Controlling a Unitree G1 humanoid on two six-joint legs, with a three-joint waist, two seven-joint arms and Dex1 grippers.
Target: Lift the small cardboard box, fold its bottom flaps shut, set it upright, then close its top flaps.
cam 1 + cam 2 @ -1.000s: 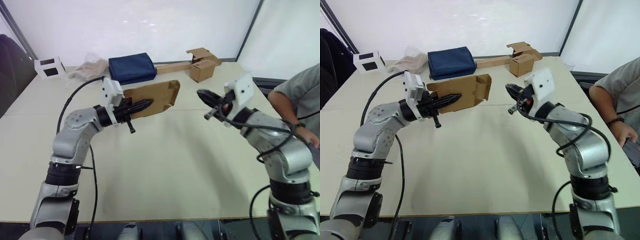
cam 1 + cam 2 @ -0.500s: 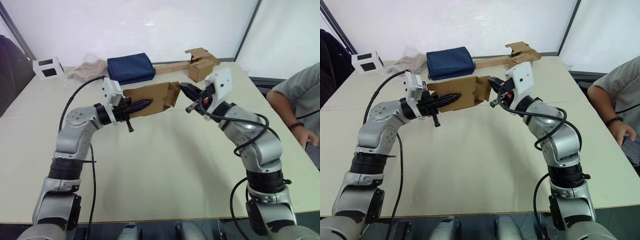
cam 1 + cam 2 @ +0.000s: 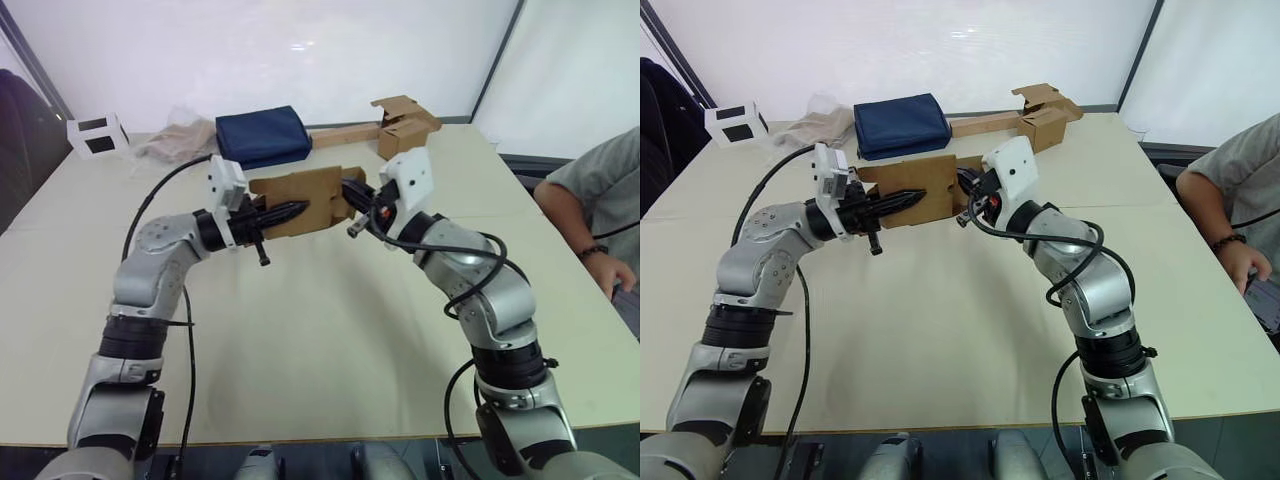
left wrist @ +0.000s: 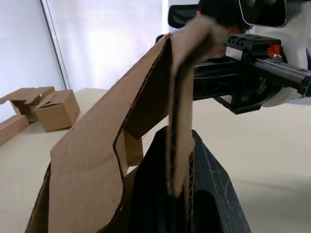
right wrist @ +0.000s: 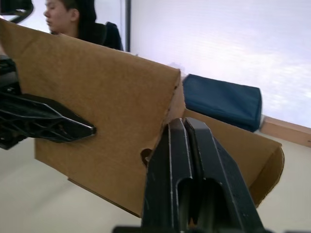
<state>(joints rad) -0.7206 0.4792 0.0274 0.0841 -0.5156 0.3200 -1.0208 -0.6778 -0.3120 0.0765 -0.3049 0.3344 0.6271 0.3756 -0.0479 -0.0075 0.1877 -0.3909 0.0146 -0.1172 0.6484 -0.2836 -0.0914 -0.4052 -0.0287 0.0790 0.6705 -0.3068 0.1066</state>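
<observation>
Left eye view shows the small plain brown corrugated cardboard box (image 3: pixel 300 195) held in the air above the pale counter (image 3: pixel 330 330), already opened out rather than flattened. The left hand (image 3: pixel 285 211) grips one side wall, its black fingers clenched on the cardboard with one finger lying across the outer face. The right hand (image 3: pixel 966 187) meets the box at the far end from the left hand, at the short bottom flaps (image 3: pixel 347 192). In the right wrist view its two fingers (image 5: pixel 194 189) are pressed together with nothing visibly between them, the tips touching the panel edge.

The step in hand looks like folding the bottom flaps. To do it well, the left hand should hold firm so the thin wall does not buckle or twist. The right hand should push close to the flap's hinge line, sweeping inward across the opening, so the flap creases cleanly instead of collapsing the carton.
</observation>
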